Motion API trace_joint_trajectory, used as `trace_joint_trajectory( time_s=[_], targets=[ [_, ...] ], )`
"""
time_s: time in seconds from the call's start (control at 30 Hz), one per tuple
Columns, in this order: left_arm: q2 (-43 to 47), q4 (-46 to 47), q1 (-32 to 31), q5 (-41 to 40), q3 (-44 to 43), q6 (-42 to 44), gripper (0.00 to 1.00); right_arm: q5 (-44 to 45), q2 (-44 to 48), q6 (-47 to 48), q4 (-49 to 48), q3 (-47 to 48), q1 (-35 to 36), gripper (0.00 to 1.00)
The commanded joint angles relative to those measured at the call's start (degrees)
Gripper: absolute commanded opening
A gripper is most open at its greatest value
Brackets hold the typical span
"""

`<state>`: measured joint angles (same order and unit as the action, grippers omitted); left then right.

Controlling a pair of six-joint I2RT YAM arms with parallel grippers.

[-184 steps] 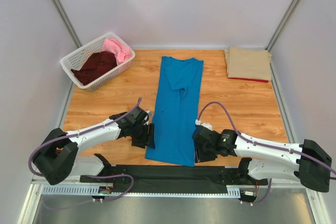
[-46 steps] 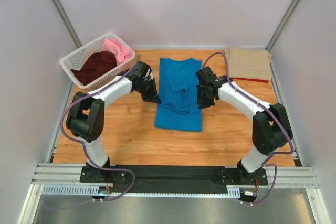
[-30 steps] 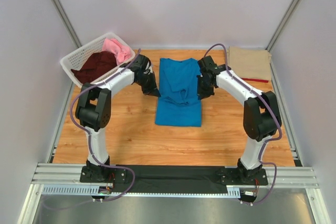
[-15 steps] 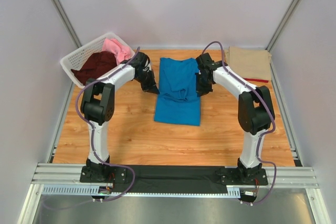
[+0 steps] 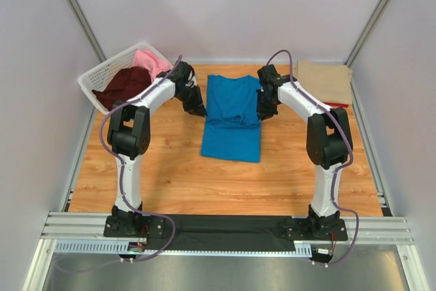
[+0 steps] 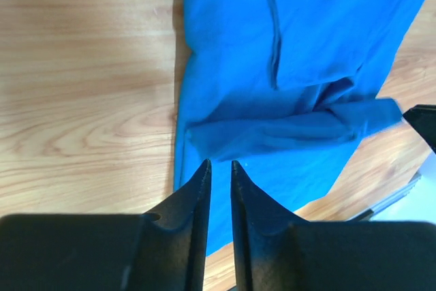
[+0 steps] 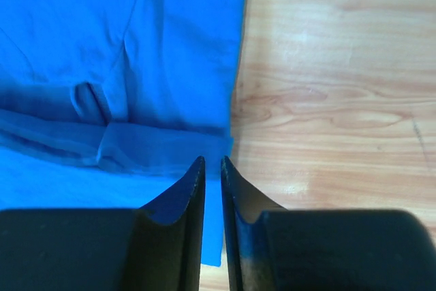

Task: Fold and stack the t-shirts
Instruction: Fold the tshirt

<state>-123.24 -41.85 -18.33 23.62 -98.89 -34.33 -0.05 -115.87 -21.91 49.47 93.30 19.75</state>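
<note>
**Overhead view, left to right.** A white plastic lattice basket (image 5: pixel 95 76) stands at the upper left of the frame, on the far left corner of the wooden desk (image 5: pixel 170 175). It holds a crumpled dark maroon cloth t-shirt (image 5: pixel 126 85) and, toward its far end, a pink cloth t-shirt (image 5: pixel 152 63).

The left arm reaches up the frame to the left edge of a bright blue short-sleeved cloth t-shirt (image 5: pixel 231 134). This shirt lies flat at the upper centre of the desk, its lower part doubled over so that the fold lies toward the bottom of the frame.

The right arm mirrors the left and reaches the shirt's right edge. At the upper right of the frame, a folded tan cloth t-shirt (image 5: pixel 323 81) lies on a red cloth t-shirt (image 5: pixel 332 105), of which only a thin edge shows.

**Left wrist view.** The left pincer (image 6: pixel 219 165) stands at the shirt's border, just short of a crosswise fold of blue cloth. Its jaws are parted by a narrow slit and grip nothing.

**Right wrist view.** The right pincer (image 7: pixel 211 161) stands at the opposite border, where the folded band meets bare wood. Its jaws are likewise parted only slightly, with no cloth between them.
</note>
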Motion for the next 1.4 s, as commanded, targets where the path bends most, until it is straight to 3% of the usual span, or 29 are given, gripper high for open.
trace_joint_trajectory(
  time_s=[0.0,0.13,0.33,0.5,0.77,0.93,1.17,1.37],
  targets=[
    [1.94,-3.49,1.1,-2.52,-4.2,1.46,0.25,0.93,-0.05,-0.15,-1.31,5.05,-1.38,0.17],
    [5.81,-4.13,1.28,-5.77,-1.14,2.68,0.29,-0.98,3.36,-0.15,-1.4,2.87,-1.2,0.22],
    [11.36,5.54,-0.39,-0.25,9.42,5.32,0.28,-2.49,7.77,0.38,-5.25,-6.45,-0.76,0.17],
    [5.92,4.32,-2.06,2.05,6.26,7.34,0.26,-3.55,5.49,0.38,-6.14,-6.46,-0.68,0.17],
    [3.63,3.7,-2.06,-2.61,4.07,11.74,0.32,-5.65,7.41,1.26,-5.97,-10.41,-0.59,0.24],
    [0.81,0.73,-2.06,-2.59,1.51,11.83,0.29,-8.2,9.87,0.03,-6.41,-14.8,-0.68,0.25],
    [14.5,3.0,-2.94,-3.93,15.01,10.07,0.29,-12.33,15.4,-1.55,-6.93,-20.6,0.29,0.19],
    [21.9,10.35,-5.22,4.06,28.72,7.44,0.29,-14.27,18.66,-3.75,-7.81,-23.94,2.49,0.17]
  ],
)
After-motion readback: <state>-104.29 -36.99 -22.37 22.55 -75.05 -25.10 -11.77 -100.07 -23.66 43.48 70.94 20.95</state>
